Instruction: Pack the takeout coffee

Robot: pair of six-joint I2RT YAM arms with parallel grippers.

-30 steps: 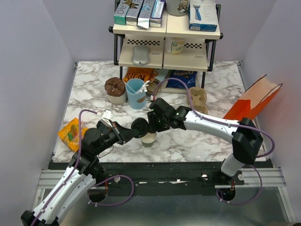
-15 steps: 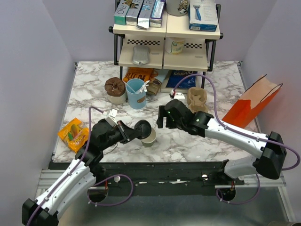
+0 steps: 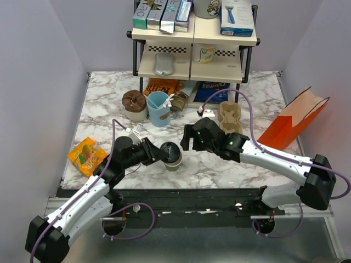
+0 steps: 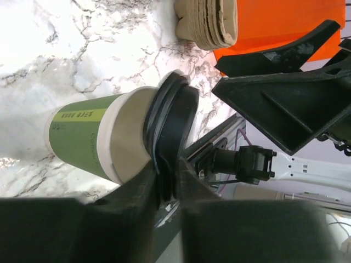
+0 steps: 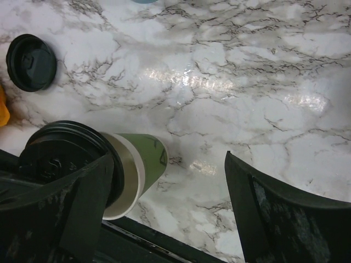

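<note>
The takeout coffee (image 3: 175, 163), an olive-green paper cup (image 4: 82, 137), stands upright near the table's front edge. A black lid (image 4: 174, 123) leans tilted against its mouth. My left gripper (image 4: 166, 183) is shut on that lid's rim, and in the top view it (image 3: 162, 153) reaches in from the cup's left. My right gripper (image 3: 189, 138) hovers just right of the cup and does not touch it. In the right wrist view it (image 5: 170, 213) stands wide open, with the cup (image 5: 143, 158) beside its left finger (image 5: 71, 213).
A second black lid (image 5: 31, 62) lies flat on the marble. Behind are a light blue cup (image 3: 158, 107), a brown-topped cup (image 3: 134, 104), pulp carriers (image 3: 230, 116) and a shelf rack (image 3: 194, 44). An orange paper bag (image 3: 296, 118) stands right, a snack packet (image 3: 85, 154) left.
My right gripper opened wide and drew back to the right. My left gripper lowered the black lid onto the cup's mouth.
</note>
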